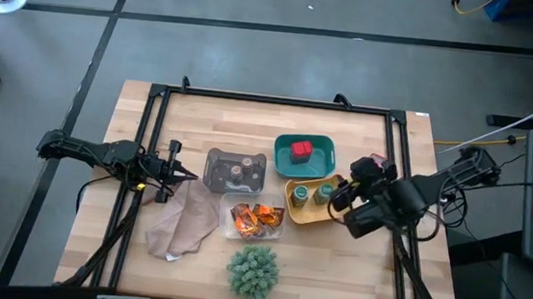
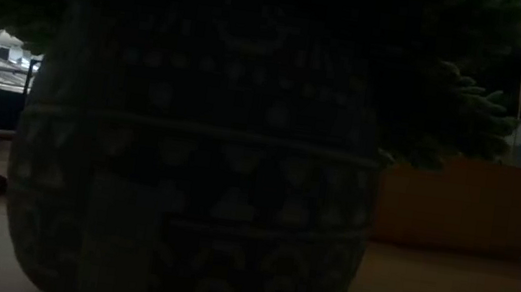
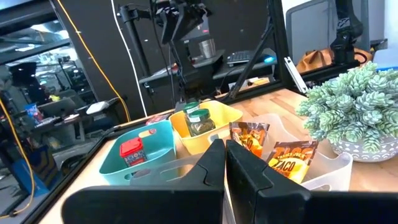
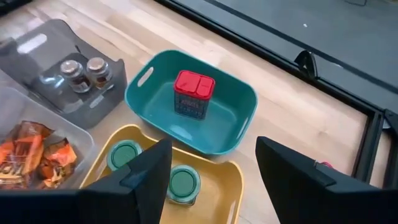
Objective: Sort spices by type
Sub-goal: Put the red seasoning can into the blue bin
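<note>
One red tub (image 1: 300, 152) (image 4: 193, 93) stands in the teal tray (image 1: 323, 147). A second red thing (image 1: 373, 163) peeks out beside my right arm and is mostly hidden. Two green jars (image 1: 311, 192) (image 4: 185, 184) stand in the yellow tray (image 1: 292, 208). Two orange sachets (image 1: 256, 219) (image 3: 292, 158) lie in the clear tray (image 1: 228, 229). Two tiny brown-topped jars (image 1: 236, 171) (image 4: 87, 70) sit in the grey tray (image 1: 216, 157). My right gripper (image 1: 342, 191) (image 4: 213, 155) hangs open over the yellow tray's right end. My left gripper (image 1: 187, 173) (image 3: 225, 149) is shut, left of the grey tray.
A spiky green plant ball (image 1: 253, 269) (image 3: 351, 102) in a patterned pot (image 2: 196, 178) stands near the table's near edge and fills the low view. A brown cloth (image 1: 183, 222) lies left of the clear tray. A black frame (image 1: 280, 100) runs around the tabletop.
</note>
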Tool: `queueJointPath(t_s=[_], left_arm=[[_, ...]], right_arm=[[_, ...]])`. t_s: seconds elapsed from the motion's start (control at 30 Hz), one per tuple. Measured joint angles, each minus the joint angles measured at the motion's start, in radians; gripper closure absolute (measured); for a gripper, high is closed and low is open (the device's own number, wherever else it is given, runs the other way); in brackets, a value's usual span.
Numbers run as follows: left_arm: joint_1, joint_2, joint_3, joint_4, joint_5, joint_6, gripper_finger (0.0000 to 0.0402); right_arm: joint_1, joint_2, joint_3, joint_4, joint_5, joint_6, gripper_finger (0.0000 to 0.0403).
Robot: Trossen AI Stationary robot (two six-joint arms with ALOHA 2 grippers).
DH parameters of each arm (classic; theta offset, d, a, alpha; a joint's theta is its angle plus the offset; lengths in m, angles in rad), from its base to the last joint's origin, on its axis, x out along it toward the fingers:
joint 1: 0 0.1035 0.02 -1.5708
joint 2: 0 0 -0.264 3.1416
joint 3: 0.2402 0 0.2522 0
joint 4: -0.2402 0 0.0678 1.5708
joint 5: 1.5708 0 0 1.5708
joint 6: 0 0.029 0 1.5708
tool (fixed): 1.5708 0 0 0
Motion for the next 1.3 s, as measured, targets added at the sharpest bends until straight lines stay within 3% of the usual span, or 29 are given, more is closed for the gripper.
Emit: queueJointPath(t_s=[0.13, 0.33, 0.6, 0.77, 0.87, 1.0, 1.2, 1.3], left_arm=[[0.000, 0.000, 0.000, 0.000, 0.000, 0.007, 0.0402], [0.000, 0.000, 0.000, 0.000, 0.000, 0.013, 0.0402], [0.000, 0.000, 0.000, 0.000, 0.000, -0.063, 0.0402], [0.000, 0.000, -0.001, 0.009, -0.025, -0.151, 0.0402], [0.000, 0.000, -0.001, 0.051, -0.127, -0.287, 0.0402], [0.000, 0.000, -0.001, 0.102, -0.177, -0.311, 0.0402], [0.000, 0.000, -0.001, 0.193, -0.179, -0.149, 0.0402], [0.000, 0.000, -0.001, 0.287, -0.266, -0.105, 0.0402]], right_arm=[[0.000, -0.052, -0.001, 0.000, 0.013, 0.002, 0.0169], [-0.018, -0.131, -0.001, 0.001, 0.127, 0.028, 0.0169], [-0.142, -0.234, -0.101, 0.000, 0.280, 0.000, 0.0169], [-0.273, -0.315, -0.201, 0.000, 0.220, 0.071, 0.0169], [-0.350, -0.364, -0.260, -0.001, 0.165, 0.163, 0.0169], [-0.396, -0.375, -0.312, 0.002, 0.046, 0.177, 0.0169], [-0.399, -0.349, -0.402, 0.061, -0.103, 0.135, 0.0169], [-0.399, -0.338, -0.463, 0.060, -0.153, 0.127, 0.0169]])
